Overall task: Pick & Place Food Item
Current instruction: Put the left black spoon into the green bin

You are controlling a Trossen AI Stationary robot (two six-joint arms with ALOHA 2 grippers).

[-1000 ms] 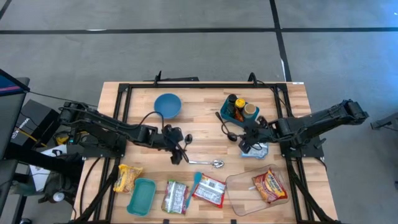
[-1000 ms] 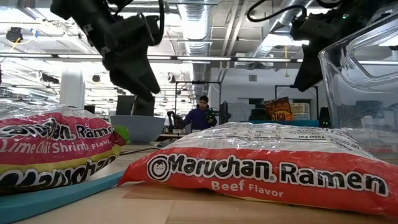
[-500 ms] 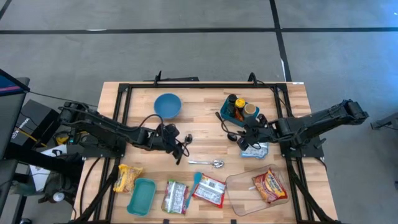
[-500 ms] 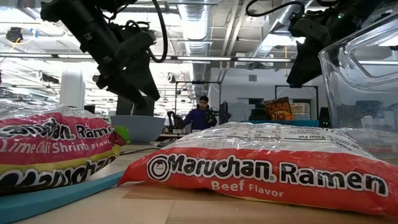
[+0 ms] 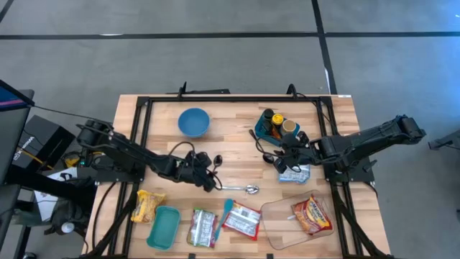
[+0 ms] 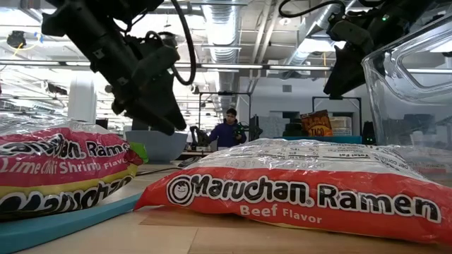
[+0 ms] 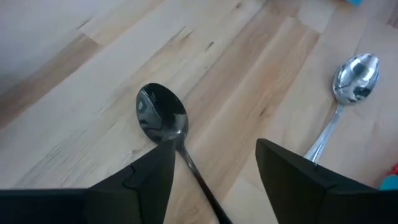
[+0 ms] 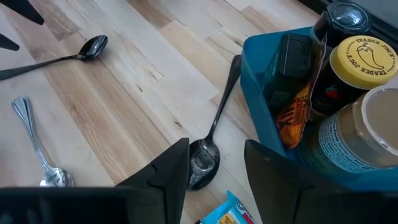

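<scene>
The left gripper (image 5: 207, 178) is dropping lower over the middle of the table (image 5: 237, 147) and sliding toward 4 o'clock compared with a second ago, when it was hanging higher. Its jaws are narrowing as it goes, but they are still standing spread: the wrist view shows the black spoon (image 7: 163, 118) lying on the wood with its handle running through the gap, neither finger touching it. The silver spoon (image 5: 243, 189) is lying just beside it at about 3 o'clock. The right gripper (image 5: 286, 164) is hovering unchanged at the 3 o'clock side, jaws apart and pinching nothing, above a second black spoon (image 8: 214, 124) that is lying against the blue bin (image 8: 261, 50). The food is sitting elsewhere: one ramen pack (image 5: 309, 214) is resting in the clear container (image 5: 277, 216) near 4 o'clock, while two more ramen packets (image 5: 242, 220) and a yellow pack (image 5: 146, 204) are waiting along the 6 to 8 o'clock edge. This probably means the left arm is setting up a grasp on cutlery, not food, so the placing of a food item is not advancing at present.
</scene>
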